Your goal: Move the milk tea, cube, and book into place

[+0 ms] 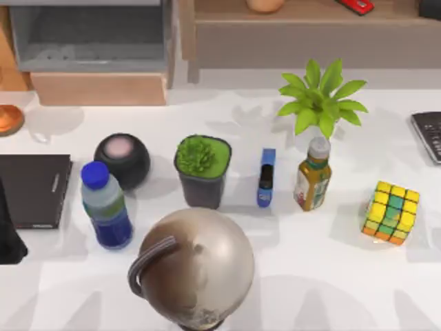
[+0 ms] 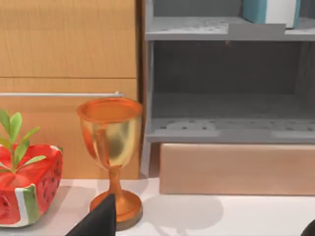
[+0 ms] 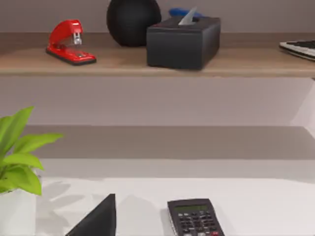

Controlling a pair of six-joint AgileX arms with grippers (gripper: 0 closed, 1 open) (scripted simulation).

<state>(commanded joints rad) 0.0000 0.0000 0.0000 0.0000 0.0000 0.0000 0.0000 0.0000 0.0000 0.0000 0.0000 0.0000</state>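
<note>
A blue-capped bottle with a dark blue label stands upright at the table's front left. At the right side sits the cube (image 1: 391, 212), mostly yellow, green and orange. The book (image 2: 271, 10), teal with white page edges, stands on the grey shelf's upper level in the left wrist view. My left gripper (image 2: 204, 230) hangs open over the table's far left, in front of the orange goblet (image 2: 111, 147), holding nothing. My right gripper (image 3: 202, 233) is open above the table's far right, one dark finger (image 3: 101, 220) showing near the calculator (image 3: 194, 219).
Between bottle and cube stand a black round speaker (image 1: 122, 160), a potted green plant (image 1: 202, 169), a small blue item (image 1: 267, 177), an amber bottle (image 1: 313, 176) and a leafy plant (image 1: 320, 100). A globe (image 1: 193, 269) fills the front middle. A thin black book (image 1: 31, 189) lies at the left.
</note>
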